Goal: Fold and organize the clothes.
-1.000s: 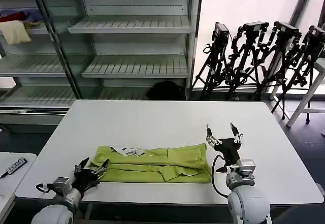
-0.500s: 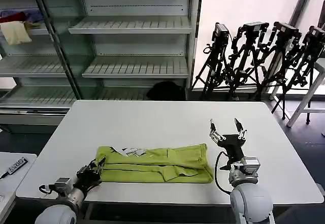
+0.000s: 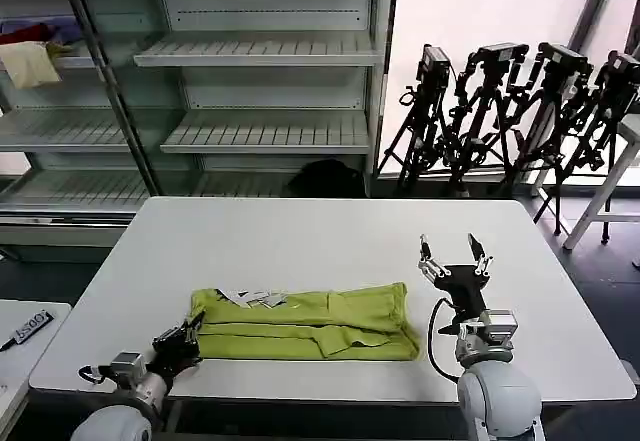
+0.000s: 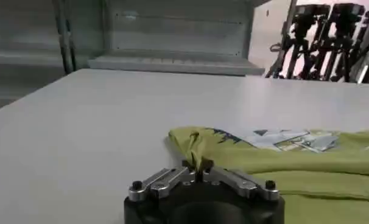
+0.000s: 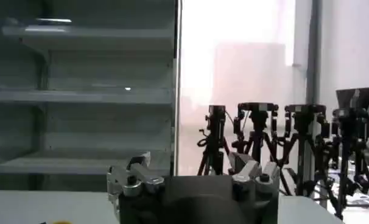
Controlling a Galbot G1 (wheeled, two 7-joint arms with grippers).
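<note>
The clothes are one lime yellow-green T-shirt [image 3: 310, 323], folded into a long strip near the front edge of the white table [image 3: 330, 236]. A white print [image 3: 250, 298] shows at its left end. My left gripper [image 3: 187, 335] sits low at the shirt's left corner. In the left wrist view that gripper [image 4: 196, 165] is shut on a pinched fold of the T-shirt [image 4: 306, 163], beside the print [image 4: 285, 139]. My right gripper [image 3: 455, 259] hangs open above the table, just right of the shirt and apart from it. Its fingers [image 5: 131, 172] hold nothing, and the gripper [image 5: 190, 169] faces the shelves.
Empty shelving [image 3: 260, 131] stands behind the table, with a cream cloth [image 3: 28, 63] and a red cloth [image 3: 25, 33] at its upper left. Camera tripods [image 3: 510, 111] line the back right. A low side table [image 3: 25, 333] sits at the left. The table's far half is bare.
The left gripper has closed on the shirt's left corner. The right gripper has moved a little to the right, away from the shirt's right end, still open.
</note>
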